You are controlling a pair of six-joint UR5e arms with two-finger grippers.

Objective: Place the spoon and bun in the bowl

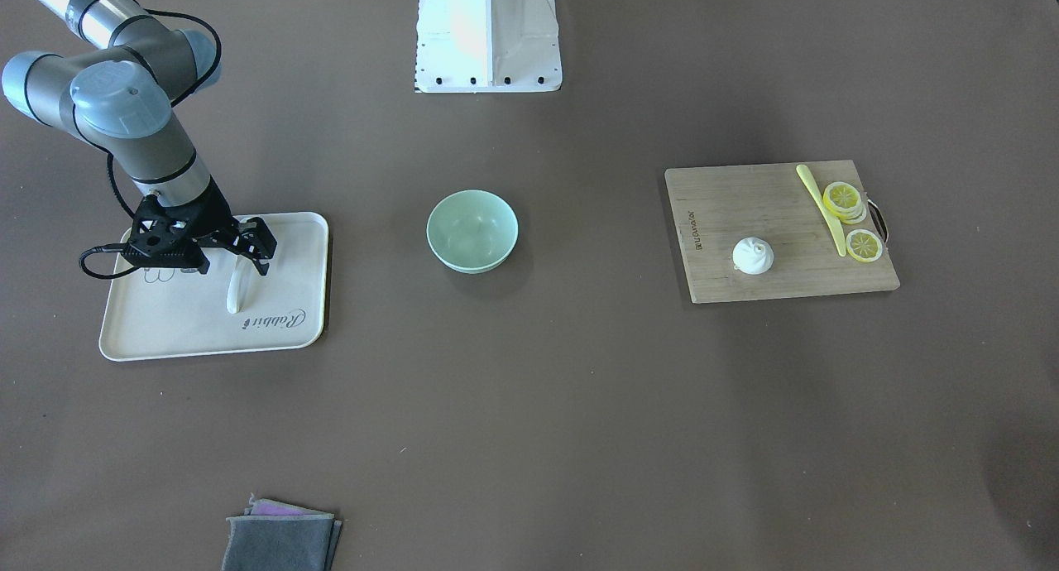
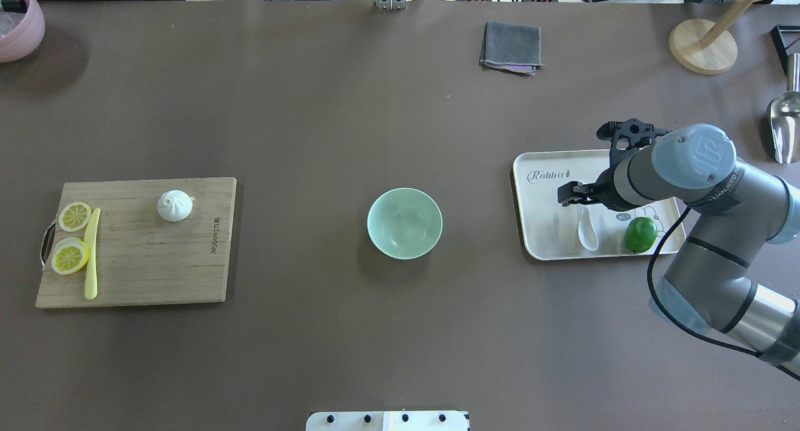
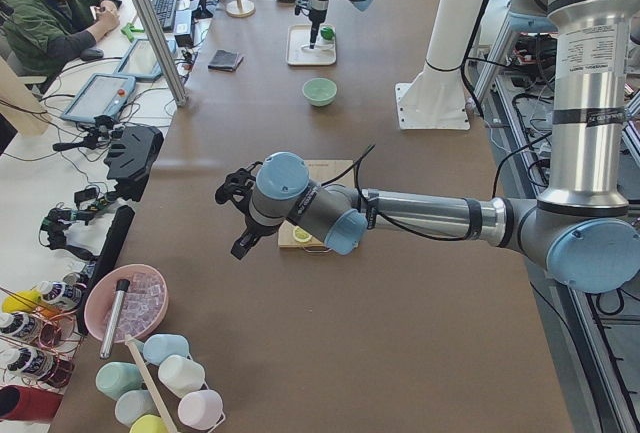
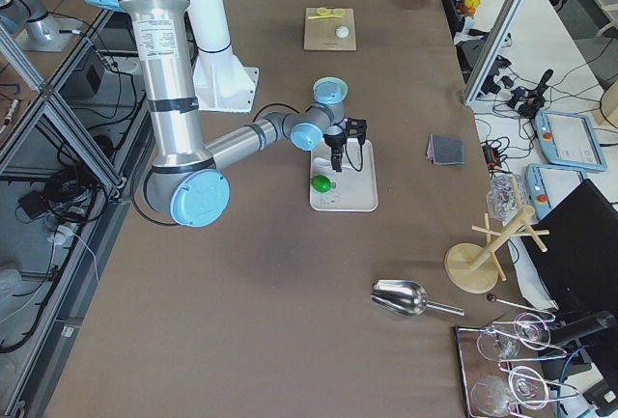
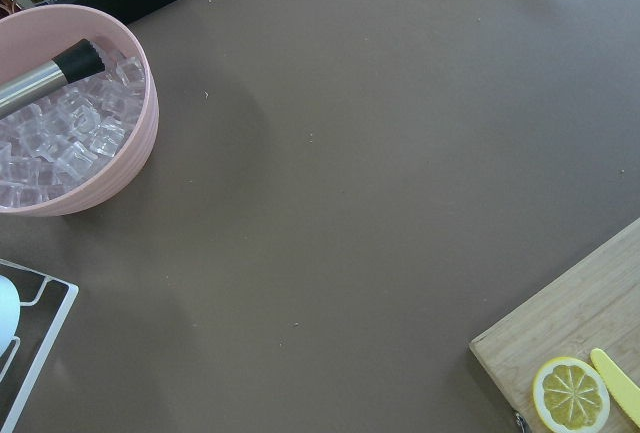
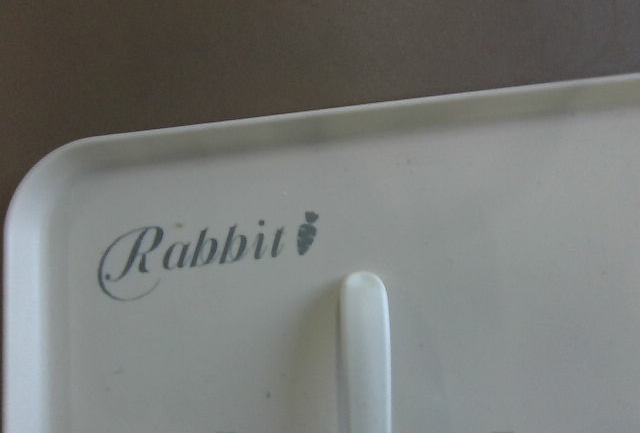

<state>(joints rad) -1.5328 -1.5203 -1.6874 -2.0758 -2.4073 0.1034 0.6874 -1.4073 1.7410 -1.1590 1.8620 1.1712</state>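
Observation:
The white spoon (image 2: 587, 230) lies on a cream tray (image 2: 544, 243) at the right, and its handle shows in the right wrist view (image 6: 362, 353). My right gripper (image 2: 578, 195) hangs low over the spoon (image 1: 235, 294). It looks open, with one finger on each side of the handle. The mint-green bowl (image 2: 404, 223) stands empty at the table's middle. The white bun (image 2: 174, 205) sits on a wooden cutting board (image 2: 144, 262) at the left. My left gripper (image 3: 235, 218) hovers past the board's far end; I cannot tell whether it is open or shut.
A green lime (image 2: 641, 234) lies on the tray beside the spoon. Lemon slices (image 2: 70, 255) and a yellow knife (image 2: 92, 253) lie on the board. A grey cloth (image 2: 511, 46), a pink ice bowl (image 5: 70, 123), a wooden stand (image 2: 703, 44) and a metal scoop (image 2: 784, 128) line the edges.

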